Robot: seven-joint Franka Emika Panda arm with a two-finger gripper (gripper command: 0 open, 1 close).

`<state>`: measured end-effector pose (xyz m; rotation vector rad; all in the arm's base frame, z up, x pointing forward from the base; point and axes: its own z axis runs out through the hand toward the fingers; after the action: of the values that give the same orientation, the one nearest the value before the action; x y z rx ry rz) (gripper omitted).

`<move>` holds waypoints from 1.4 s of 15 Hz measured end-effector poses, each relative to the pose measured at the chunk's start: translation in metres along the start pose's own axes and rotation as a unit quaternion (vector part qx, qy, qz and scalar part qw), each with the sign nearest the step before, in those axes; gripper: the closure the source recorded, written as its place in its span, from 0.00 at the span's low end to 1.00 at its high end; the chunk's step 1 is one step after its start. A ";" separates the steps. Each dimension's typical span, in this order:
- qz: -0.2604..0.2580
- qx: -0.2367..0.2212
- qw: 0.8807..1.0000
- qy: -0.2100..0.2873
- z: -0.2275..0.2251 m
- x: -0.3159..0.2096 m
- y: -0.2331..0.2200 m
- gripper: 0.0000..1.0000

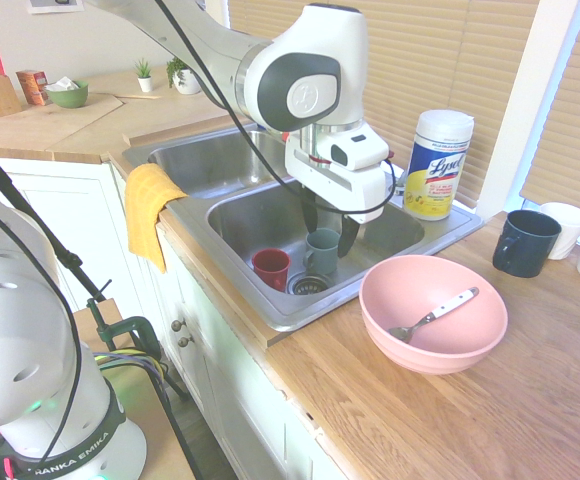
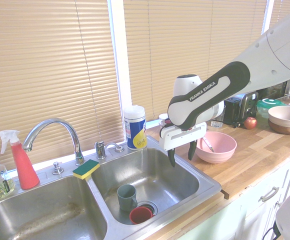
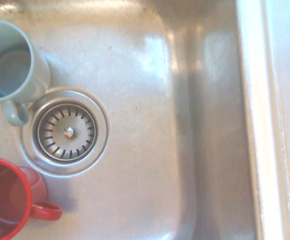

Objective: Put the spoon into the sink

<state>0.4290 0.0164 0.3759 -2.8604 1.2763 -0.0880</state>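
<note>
Two dark fingers of the end effector [image 1: 328, 231] hung apart and empty above the sink [image 1: 390, 236], touching nothing; the spoon [image 1: 435, 315] lay in the pink bowl [image 1: 390, 310] on the tabletop [image 1: 490, 410].

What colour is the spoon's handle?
White; the spoon shows best in the first exterior view, lying in the pink bowl.

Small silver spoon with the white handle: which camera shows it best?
First exterior view: the small silver spoon with the white handle lies unobstructed in the pink bowl. The second exterior view shows only its handle above the bowl's rim; the wrist view shows none of it.
</note>
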 end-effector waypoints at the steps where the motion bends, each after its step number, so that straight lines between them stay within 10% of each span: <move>1: 0.000 -0.001 1.000 -0.001 0.001 0.000 0.000 0.00; 9: 0.008 0.016 1.000 0.025 -0.011 -0.007 0.004 0.00; 21: 0.094 0.154 0.981 0.071 -0.091 0.029 0.140 0.00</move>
<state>0.3390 -0.0976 0.4641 -2.4999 1.4069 -0.4521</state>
